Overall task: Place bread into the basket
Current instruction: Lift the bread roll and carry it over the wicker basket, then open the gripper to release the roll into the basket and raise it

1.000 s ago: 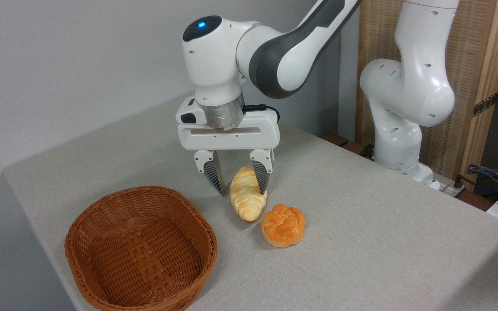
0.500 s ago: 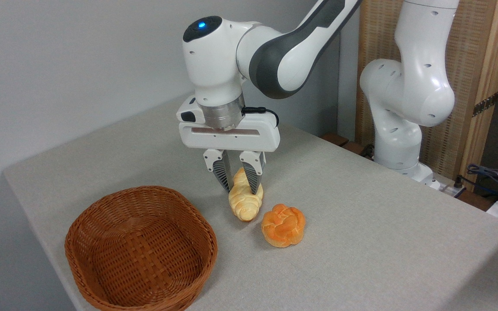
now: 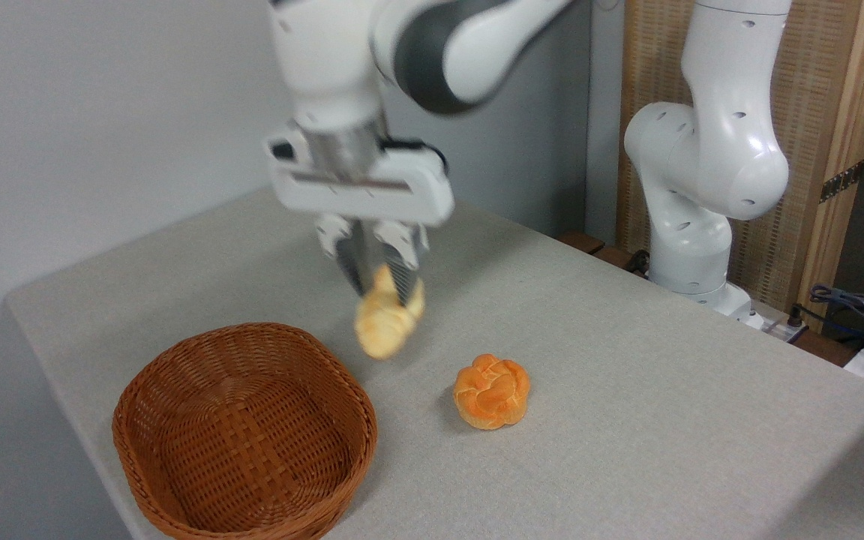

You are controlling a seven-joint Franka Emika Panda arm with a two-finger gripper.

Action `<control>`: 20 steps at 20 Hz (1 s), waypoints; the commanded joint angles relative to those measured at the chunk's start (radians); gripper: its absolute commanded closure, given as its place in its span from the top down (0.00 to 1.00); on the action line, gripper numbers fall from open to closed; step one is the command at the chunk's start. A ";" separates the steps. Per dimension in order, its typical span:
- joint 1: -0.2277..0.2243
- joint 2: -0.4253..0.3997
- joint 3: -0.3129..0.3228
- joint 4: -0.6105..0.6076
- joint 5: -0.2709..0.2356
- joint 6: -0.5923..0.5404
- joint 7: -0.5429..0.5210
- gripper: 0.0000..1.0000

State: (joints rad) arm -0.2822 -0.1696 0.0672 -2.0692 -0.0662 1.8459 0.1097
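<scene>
The pale golden croissant (image 3: 385, 324) hangs in the air above the table, blurred by motion, its lower end pointing down and left. My gripper (image 3: 378, 289) is shut on its upper part, one finger on each side. Down at the lower left stands the brown wicker basket (image 3: 177, 375), with nothing inside it. The croissant is up and to the right of the basket's far rim, not over its hollow.
A round orange knotted bun (image 3: 492, 391) lies on the grey table (image 3: 627, 390), right of the basket. The arm's white base (image 3: 691, 247) rises at the table's back right, with cables (image 3: 852, 304) at the far right edge.
The fingers closed on the croissant, then the gripper rose and shifted left, lifting the croissant off the table. The bun and basket stayed put.
</scene>
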 commanded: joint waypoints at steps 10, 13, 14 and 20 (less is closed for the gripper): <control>-0.006 0.349 -0.013 0.482 0.126 0.120 0.133 0.76; -0.006 0.403 -0.027 0.478 0.184 0.226 0.119 1.00; -0.005 0.413 -0.042 0.474 0.187 0.251 0.119 1.00; -0.003 0.414 -0.061 0.471 0.187 0.246 0.120 1.00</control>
State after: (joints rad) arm -0.2895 0.2529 0.0203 -1.6106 0.1039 2.0951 0.2251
